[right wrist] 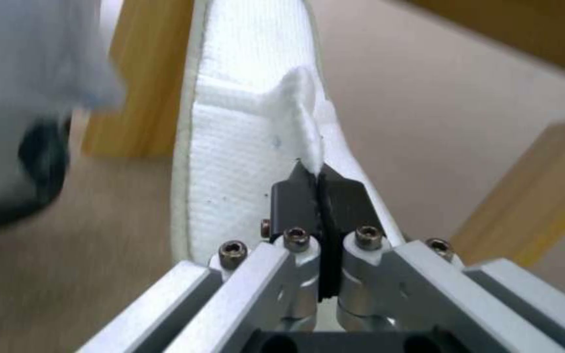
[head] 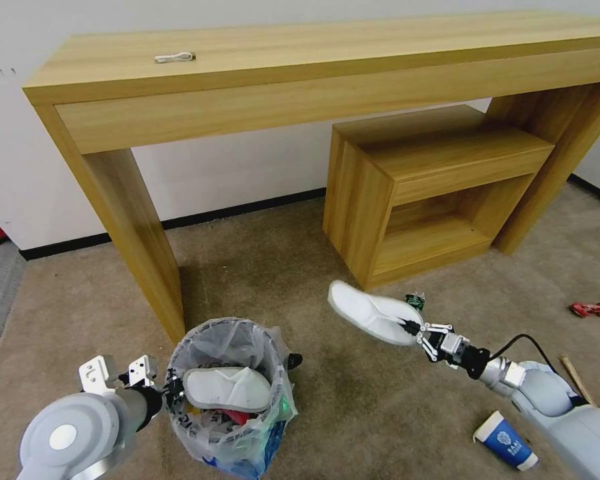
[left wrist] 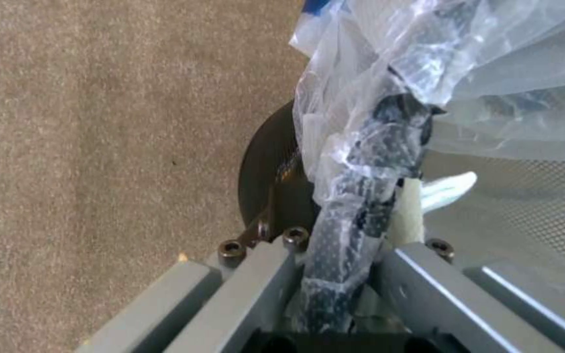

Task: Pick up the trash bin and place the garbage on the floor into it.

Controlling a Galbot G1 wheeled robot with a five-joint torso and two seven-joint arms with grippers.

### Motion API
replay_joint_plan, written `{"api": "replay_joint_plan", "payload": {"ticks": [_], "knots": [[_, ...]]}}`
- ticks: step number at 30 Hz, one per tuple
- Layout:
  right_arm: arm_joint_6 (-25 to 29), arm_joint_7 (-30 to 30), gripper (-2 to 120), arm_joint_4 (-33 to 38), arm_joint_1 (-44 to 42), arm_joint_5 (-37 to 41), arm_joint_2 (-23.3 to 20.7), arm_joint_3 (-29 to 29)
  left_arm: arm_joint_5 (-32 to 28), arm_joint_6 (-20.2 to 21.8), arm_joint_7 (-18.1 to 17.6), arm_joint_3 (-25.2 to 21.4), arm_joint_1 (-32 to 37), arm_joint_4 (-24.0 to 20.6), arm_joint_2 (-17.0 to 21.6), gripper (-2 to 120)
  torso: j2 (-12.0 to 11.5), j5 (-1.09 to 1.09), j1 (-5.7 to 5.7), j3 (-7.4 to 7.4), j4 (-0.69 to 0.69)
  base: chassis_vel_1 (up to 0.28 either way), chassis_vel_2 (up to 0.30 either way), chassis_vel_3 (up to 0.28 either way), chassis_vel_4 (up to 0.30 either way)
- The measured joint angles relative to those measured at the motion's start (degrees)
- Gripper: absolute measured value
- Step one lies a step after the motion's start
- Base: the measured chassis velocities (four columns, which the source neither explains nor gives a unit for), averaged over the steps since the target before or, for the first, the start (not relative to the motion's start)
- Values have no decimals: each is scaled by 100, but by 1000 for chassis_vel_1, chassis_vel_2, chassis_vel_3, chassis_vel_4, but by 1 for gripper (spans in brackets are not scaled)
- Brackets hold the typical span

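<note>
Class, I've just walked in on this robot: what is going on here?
The robot is clearing litter from a beige carpet. Its left gripper is clamped on the rim of the bagged trash bin, which already holds one white slipper. Its right gripper pinches a second slipper with shut jaws, held above the floor right of the bin. A blue paper cup and red wrapper remain.

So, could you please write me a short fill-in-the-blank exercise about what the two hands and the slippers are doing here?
1. The right hand holds a white ____ in the air.
2. The left hand is shut on the rim of the ____.
3. A second slipper already lies ____ the trash bin.
4. A blue and white ____ lies on the carpet beside the right arm.

Missing words: slipper; trash bin; inside; paper cup
</note>
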Motion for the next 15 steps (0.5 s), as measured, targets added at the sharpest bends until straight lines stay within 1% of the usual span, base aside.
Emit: {"api": "replay_joint_plan", "payload": {"ticks": [1, 2, 3, 6, 7, 9, 10, 13, 15], "knots": [[-26, 39, 0, 104, -24, 33, -24, 11, 6, 0, 0, 7, -4, 0, -9, 0, 0, 0, 0, 0, -1, 0, 0, 0, 0], [-71, 169, 0, 391, -68, 123, -73, 15, 22, 1, -1, 33, -13, 0, -26, 0, 0, 0, 0, 0, 0, 0, 0, 0, 0], [-71, 169, 0, 391, -68, 123, -73, 15, 22, 1, -1, 33, -13, 0, -26, 0, 0, 0, 0, 0, 0, 0, 0, 0, 0], [-230, 473, 0, 1020, -125, 314, -158, -42, 61, 5, 0, 93, -37, 11, -80, 0, 0, 0, 0, 0, 0, 0, 0, 0, 0], [-230, 473, 0, 1020, -125, 314, -158, -42, 61, 5, 0, 93, -37, 11, -80, 0, 0, 0, 0, 0, 0, 0, 0, 0, 0], [-379, 676, 0, 1567, -131, 505, -230, -155, 93, 9, -1, 136, -48, 31, -124, 0, 0, -1, 0, 0, 1, 0, 0, 0, 0], [-379, 676, 0, 1567, -131, 505, -230, -155, 93, 9, -1, 136, -48, 31, -124, 0, 0, -1, 0, 0, 1, 0, 0, 0, 0], [-469, 828, 0, 1943, 12, 639, -251, -372, 111, 13, 0, 163, -57, 52, -162, 0, 0, 0, 0, 0, 0, 0, 0, 0, 0], [-476, 871, 0, 2005, 55, 675, -249, -444, 111, 14, 0, 164, -57, 58, -170, 0, 0, 0, 0, 0, 0, 0, 0, 0, 0]]}}
